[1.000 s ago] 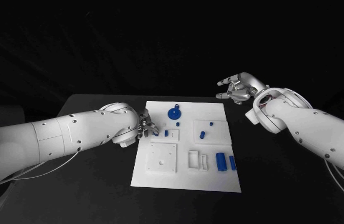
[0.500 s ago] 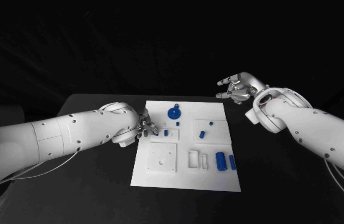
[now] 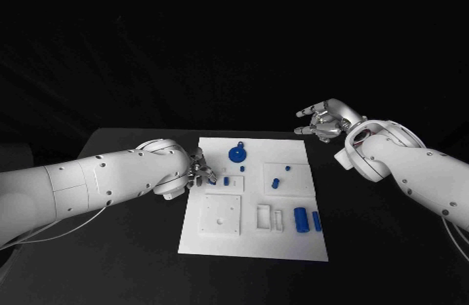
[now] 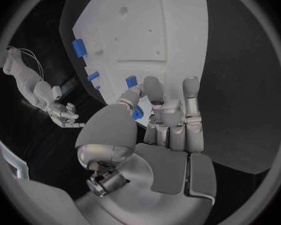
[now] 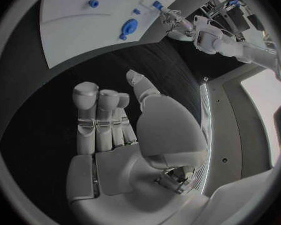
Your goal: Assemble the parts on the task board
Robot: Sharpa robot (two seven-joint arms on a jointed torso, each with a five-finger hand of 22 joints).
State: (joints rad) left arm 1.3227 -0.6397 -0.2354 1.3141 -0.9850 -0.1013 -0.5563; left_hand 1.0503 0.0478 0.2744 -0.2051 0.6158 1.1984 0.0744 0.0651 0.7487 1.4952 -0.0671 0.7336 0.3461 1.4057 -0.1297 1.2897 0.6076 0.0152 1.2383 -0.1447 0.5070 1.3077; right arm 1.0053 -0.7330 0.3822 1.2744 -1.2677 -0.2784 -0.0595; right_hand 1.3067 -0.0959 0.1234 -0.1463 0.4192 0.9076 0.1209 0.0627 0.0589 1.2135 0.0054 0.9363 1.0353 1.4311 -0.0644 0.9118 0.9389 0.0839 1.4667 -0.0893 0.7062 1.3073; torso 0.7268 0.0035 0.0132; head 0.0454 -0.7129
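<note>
Several blue parts (image 3: 302, 219) dot the white task board (image 3: 256, 244).

No text, label, brand, number or sign could be read anywhere: the task board (image 3: 256, 240) bore only plain white plates and blue parts (image 3: 302, 219) upon it, with no markings legible, and the white arms beside the board carried nothing readable either
</note>
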